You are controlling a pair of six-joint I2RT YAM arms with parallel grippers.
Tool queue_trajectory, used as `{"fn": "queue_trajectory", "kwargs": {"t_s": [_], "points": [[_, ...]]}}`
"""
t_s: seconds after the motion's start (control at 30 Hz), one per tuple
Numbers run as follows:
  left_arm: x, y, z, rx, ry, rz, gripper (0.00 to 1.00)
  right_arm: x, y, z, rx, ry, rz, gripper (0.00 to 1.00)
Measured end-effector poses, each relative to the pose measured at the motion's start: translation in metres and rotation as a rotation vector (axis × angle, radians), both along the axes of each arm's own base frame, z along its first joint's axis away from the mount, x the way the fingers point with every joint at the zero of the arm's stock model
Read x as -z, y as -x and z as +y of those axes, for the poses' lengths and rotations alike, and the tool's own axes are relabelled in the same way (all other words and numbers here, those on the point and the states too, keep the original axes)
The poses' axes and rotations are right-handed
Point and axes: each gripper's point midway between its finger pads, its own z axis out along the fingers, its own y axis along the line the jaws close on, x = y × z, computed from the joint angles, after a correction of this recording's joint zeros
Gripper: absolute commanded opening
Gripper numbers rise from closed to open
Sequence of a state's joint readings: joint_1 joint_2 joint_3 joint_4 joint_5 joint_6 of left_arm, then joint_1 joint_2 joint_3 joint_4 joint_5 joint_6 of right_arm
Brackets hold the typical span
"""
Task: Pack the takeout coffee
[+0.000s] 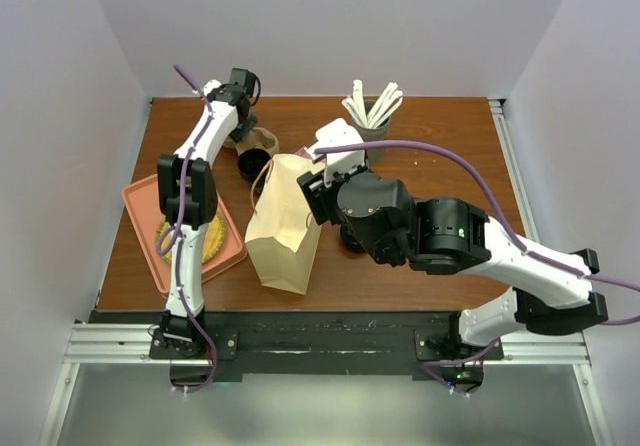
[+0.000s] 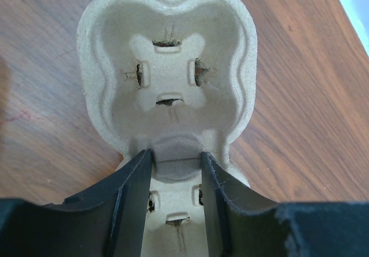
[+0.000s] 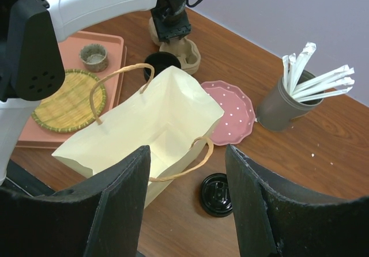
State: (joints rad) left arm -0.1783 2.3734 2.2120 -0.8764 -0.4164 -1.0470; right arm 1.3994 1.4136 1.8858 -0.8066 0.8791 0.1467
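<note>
Moulded pulp cup carrier (image 2: 167, 55) in the left gripper (image 2: 177, 156), cream paper bag with handles (image 3: 144, 118) under the right gripper (image 3: 187, 150).
The left jaws are closed on the narrow middle ridge of the carrier, which lies flat on the brown wooden table (image 2: 300, 95), just beside a black cup (image 1: 252, 163). The right gripper hangs above the open mouth of the bag, jaws wide apart, nothing between them. A round black lid (image 3: 217, 193) lies near the bag.

Table (image 1: 440, 136) is carrying: one paper bag (image 1: 283, 228) | one pulp carrier (image 2: 167, 67) | one black cup (image 1: 254, 162) | one black lid (image 3: 217, 194) | one pink plate (image 3: 233, 112) | one tray (image 3: 113, 48) | one mat (image 3: 68, 99) | one bowl (image 3: 93, 56) | one straw holder (image 3: 277, 110)
</note>
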Motion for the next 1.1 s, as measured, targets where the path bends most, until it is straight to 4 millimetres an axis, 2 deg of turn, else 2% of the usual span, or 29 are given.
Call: {"fn": "queue_trajectory", "kwargs": {"t_s": [0.13, 0.33, 0.7, 1.1], "points": [[0.000, 0.003, 0.003, -0.013, -0.008, 0.009, 0.29, 0.000, 0.001, -0.005, -0.002, 0.000, -0.001, 0.58], [0.000, 0.002, 0.003, -0.010, -0.009, 0.007, 0.22, -0.006, 0.003, -0.016, -0.004, -0.022, -0.008, 0.58], [-0.004, 0.001, 0.002, 0.025, -0.022, 0.005, 0.17, -0.007, 0.004, -0.025, -0.005, -0.034, -0.010, 0.58], [-0.030, -0.003, 0.002, 0.090, -0.052, -0.040, 0.15, -0.006, 0.005, -0.025, -0.008, -0.032, -0.009, 0.58]]}}
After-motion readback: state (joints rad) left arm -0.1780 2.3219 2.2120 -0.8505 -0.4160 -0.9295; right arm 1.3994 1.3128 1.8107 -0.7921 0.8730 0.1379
